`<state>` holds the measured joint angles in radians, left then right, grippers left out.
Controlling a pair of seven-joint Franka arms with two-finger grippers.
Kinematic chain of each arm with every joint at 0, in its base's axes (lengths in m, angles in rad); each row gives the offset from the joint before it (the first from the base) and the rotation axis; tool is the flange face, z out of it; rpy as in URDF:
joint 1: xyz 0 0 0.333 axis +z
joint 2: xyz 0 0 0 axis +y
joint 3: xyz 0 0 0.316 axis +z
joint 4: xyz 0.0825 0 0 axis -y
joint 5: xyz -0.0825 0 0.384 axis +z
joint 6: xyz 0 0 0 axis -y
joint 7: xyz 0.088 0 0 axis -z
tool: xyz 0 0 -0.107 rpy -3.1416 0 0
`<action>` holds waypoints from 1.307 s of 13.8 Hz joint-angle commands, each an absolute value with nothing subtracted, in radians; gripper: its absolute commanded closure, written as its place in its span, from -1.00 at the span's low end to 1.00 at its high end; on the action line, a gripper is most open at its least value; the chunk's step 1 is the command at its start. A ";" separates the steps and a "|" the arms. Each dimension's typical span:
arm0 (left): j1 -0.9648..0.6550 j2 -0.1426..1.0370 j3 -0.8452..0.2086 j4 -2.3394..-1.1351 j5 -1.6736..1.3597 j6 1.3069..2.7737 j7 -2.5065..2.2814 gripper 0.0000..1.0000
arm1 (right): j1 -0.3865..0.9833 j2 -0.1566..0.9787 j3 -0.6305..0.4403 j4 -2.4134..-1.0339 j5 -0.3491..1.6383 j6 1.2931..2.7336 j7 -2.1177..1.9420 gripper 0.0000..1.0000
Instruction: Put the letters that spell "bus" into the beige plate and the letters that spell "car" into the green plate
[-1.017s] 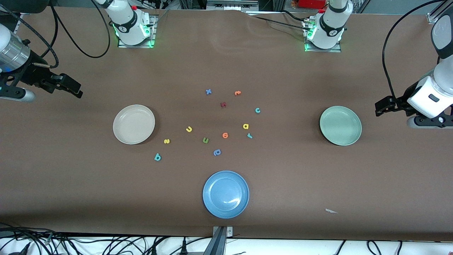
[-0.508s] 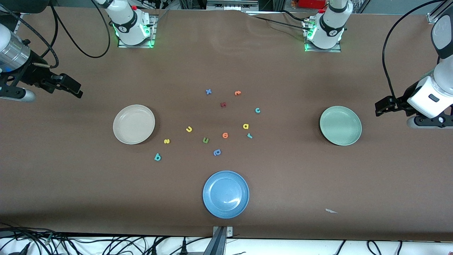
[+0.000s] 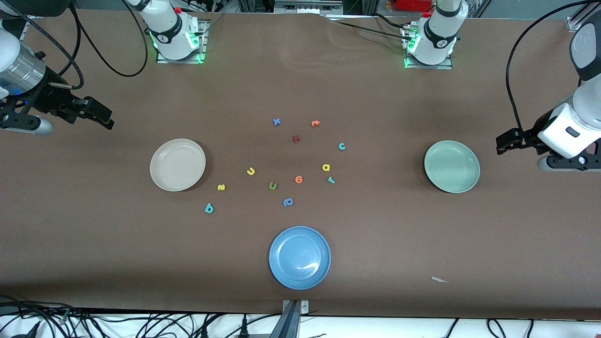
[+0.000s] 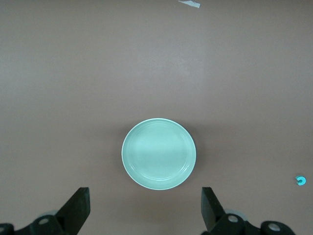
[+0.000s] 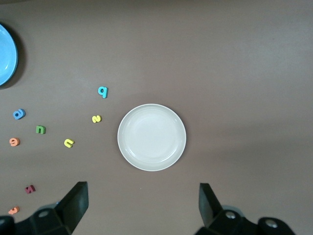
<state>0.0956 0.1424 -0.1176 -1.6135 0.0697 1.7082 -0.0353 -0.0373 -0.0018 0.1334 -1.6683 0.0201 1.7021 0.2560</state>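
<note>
We are hovering both empty, open grippers, right gripper (image 3: 101,117) and left gripper (image 3: 504,143), beside bare plates, judging the teal b (image 3: 209,208) first for the beige plate (image 3: 177,164).

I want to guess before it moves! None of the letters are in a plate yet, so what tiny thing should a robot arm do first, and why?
Probably bring the right claw, which is open and holds nothing, down over the teal b. That letter lies on the table right beside the beige plate, so it looks like the shortest trip. The left claw waits open by the green plate.
</note>
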 commanded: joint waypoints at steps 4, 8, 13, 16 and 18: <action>0.089 0.141 -0.120 -1.621 0.083 1.700 -0.040 -1.00 | -0.044 -0.015 0.147 -1.677 0.021 1.697 0.253 -1.00; 0.084 0.143 -0.121 -1.624 0.083 1.684 -0.040 -1.00 | -0.046 -0.015 0.146 -1.675 0.023 1.690 0.255 -1.00; 0.086 0.146 -0.121 -1.623 0.083 1.678 -0.037 -1.00 | -0.046 -0.014 0.146 -1.677 0.023 1.692 0.255 -1.00; 0.086 0.146 -0.123 -1.623 0.066 1.678 -0.026 -1.00 | -0.044 -0.017 0.163 -1.677 0.021 1.690 0.255 -1.00; 0.100 0.146 -0.121 -1.620 -0.001 1.681 -0.020 -1.00 | -0.048 -0.015 0.160 -1.677 0.023 1.690 0.255 -1.00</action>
<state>0.0906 0.1519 -0.1220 -1.6198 0.0483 1.6873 -0.0347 -0.0372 -0.0018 0.1512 -1.6683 0.0201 1.6982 0.2562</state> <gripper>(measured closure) 0.000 0.000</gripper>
